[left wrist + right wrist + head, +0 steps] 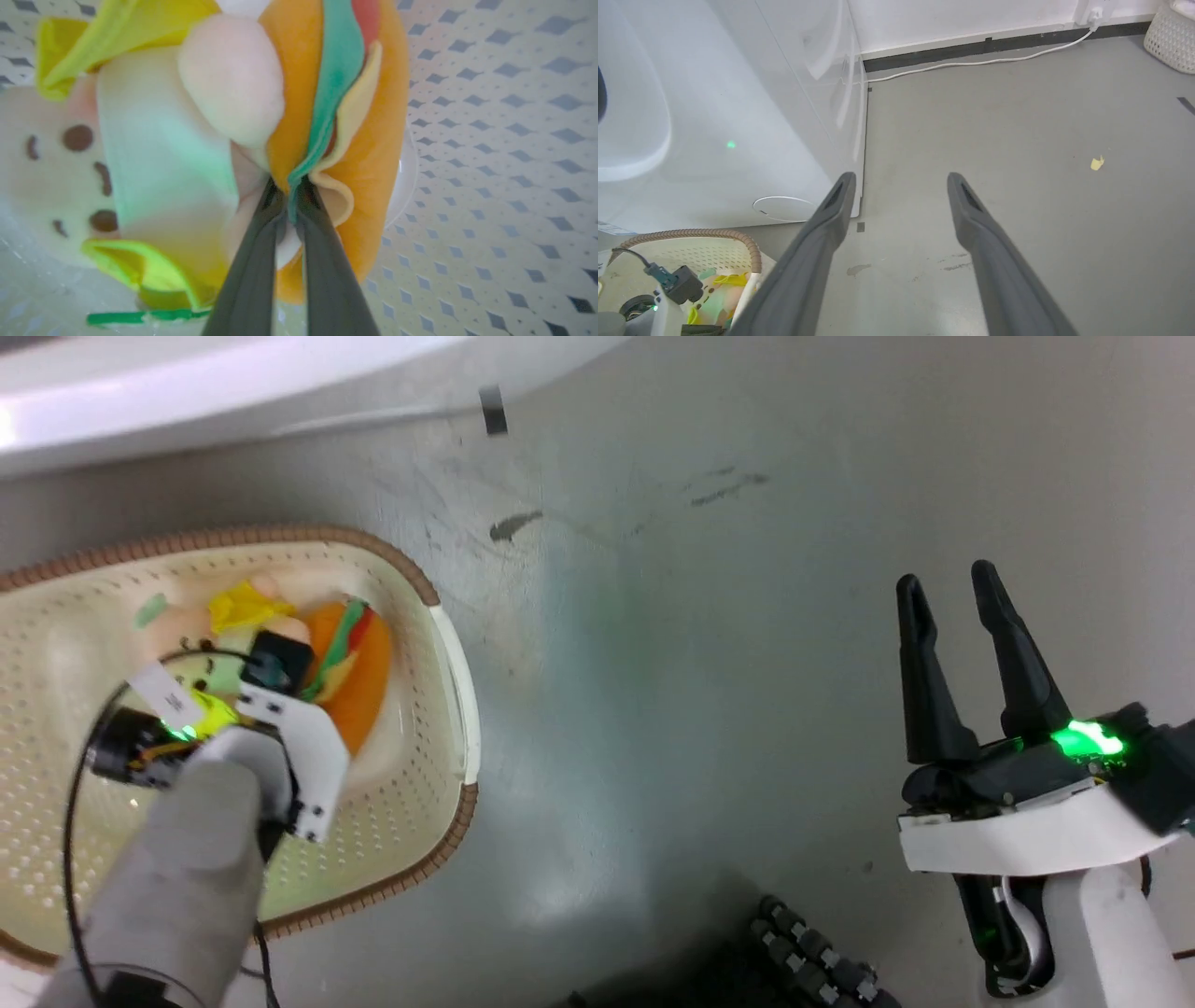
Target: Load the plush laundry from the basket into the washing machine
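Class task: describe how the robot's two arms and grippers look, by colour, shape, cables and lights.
The left gripper and right gripper each have two long, tapering dark-grey fingers. White wrist shells carry green lights; a black cable loops beside the pale grey left forearm.

Bright, even light; pale glare on the floor (560, 887) (faint green LED tint); plush laundry (163, 154) close-up seems slightly blurred.
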